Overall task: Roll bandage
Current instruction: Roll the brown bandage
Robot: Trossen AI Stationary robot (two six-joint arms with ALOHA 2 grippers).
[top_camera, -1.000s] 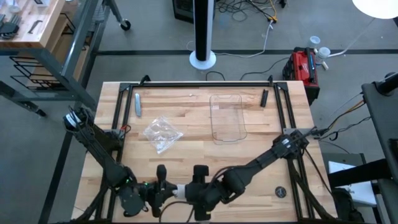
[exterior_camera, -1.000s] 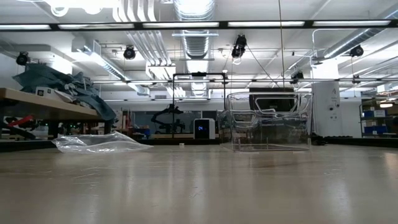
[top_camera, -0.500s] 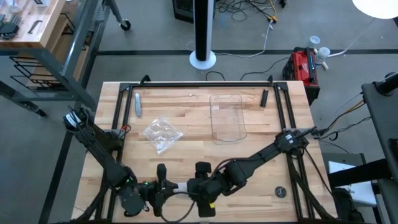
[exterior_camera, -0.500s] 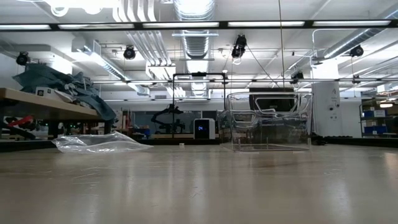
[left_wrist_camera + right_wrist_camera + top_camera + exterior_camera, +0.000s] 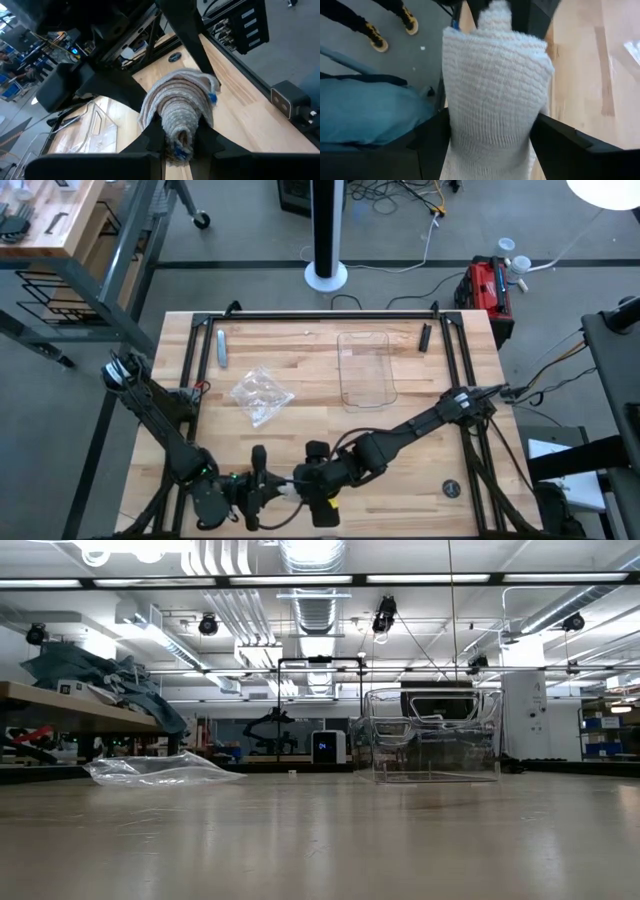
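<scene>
The bandage (image 5: 181,97) is a whitish knitted strip wound into a cone-shaped roll. It hangs between my two grippers at the table's near edge (image 5: 289,484). My left gripper (image 5: 178,136) (image 5: 272,486) is shut on the roll's narrow end. My right gripper (image 5: 490,135) (image 5: 306,480) faces it from the table's right side, shut on the bandage (image 5: 495,70), which fills the gap between its fingers. Neither gripper shows in the low view. My left gripper pinches the roll's narrow end (image 5: 179,131) between its two fingers (image 5: 153,139). The roll widens away from the fingers and points toward my right gripper. My right gripper pinches the roll's wide outer part (image 5: 491,122) across its width, one finger (image 5: 433,136) on each side. The fingers come level from the table's right side.
A clear plastic tray (image 5: 366,370) (image 5: 432,735) stands at the far middle right. A crumpled clear wrapper (image 5: 261,396) (image 5: 160,770) lies left of centre. A grey tool (image 5: 221,347) and a black piece (image 5: 425,337) lie near the far edge. A person's shoes (image 5: 410,22) show on the floor.
My right arm has drawn a little toward the table's left, and its wrist has turned while it stays on the bandage. My left gripper has kept its place.
</scene>
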